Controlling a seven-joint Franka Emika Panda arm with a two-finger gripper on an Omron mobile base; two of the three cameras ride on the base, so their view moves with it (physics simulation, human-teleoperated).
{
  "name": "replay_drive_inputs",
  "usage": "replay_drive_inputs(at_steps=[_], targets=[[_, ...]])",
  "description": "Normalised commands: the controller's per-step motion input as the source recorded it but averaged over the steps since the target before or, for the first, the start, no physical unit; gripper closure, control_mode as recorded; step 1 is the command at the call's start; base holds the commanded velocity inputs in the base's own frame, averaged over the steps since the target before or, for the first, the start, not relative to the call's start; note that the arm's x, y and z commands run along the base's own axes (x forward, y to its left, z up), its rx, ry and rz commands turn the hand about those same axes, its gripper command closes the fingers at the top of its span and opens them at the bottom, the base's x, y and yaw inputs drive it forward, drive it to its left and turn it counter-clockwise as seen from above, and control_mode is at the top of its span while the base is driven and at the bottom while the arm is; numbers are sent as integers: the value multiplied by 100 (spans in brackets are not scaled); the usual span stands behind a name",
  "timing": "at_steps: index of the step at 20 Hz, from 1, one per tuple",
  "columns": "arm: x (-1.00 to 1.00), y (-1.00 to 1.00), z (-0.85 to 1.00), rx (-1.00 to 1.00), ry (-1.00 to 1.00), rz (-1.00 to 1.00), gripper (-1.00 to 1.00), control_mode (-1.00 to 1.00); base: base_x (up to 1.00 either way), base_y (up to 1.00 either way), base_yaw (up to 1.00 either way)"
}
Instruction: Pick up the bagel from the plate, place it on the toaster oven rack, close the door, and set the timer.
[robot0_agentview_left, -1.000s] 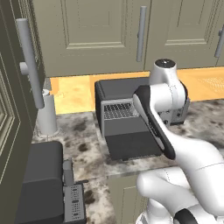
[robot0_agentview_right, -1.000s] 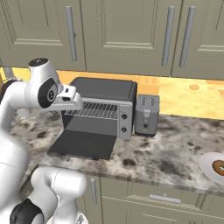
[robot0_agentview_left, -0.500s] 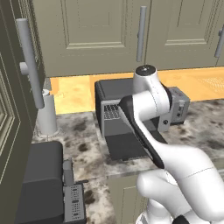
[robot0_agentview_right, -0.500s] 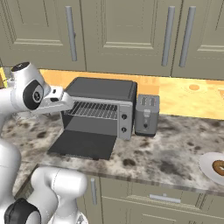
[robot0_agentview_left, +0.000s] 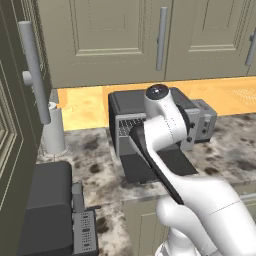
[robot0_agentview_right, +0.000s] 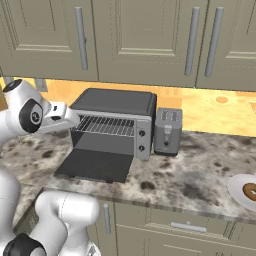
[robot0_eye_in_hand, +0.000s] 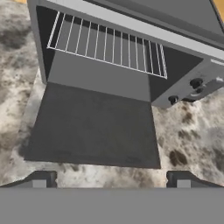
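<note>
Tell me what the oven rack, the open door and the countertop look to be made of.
Toaster oven rack: thin, pale parallel bars, likely bright metal wire. Door: flat dark grey panel, matte, probably painted metal or dark glass; unclear which. Countertop: mottled grey-brown speckle, seemingly polished granite-like stone.

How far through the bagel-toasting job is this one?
Done: the door lies open flat, exposing an empty rack. In hand: nothing; the pincer is open, hovering before the toaster oven. Left: the bagel sits on its plate; placing, closing and timer remain.
</note>
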Motion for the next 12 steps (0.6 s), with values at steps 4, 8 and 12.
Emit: replay_drive_inputs(at_steps=[4, 8, 12], targets=[[19, 0, -15, 0, -14, 0, -100, -100, 0, 0, 0], [19, 0, -12, -12, -7, 0, -100, -100, 0, 0, 0], [24, 0, -13, -21, 0, 0, -100, -100, 0, 0, 0]])
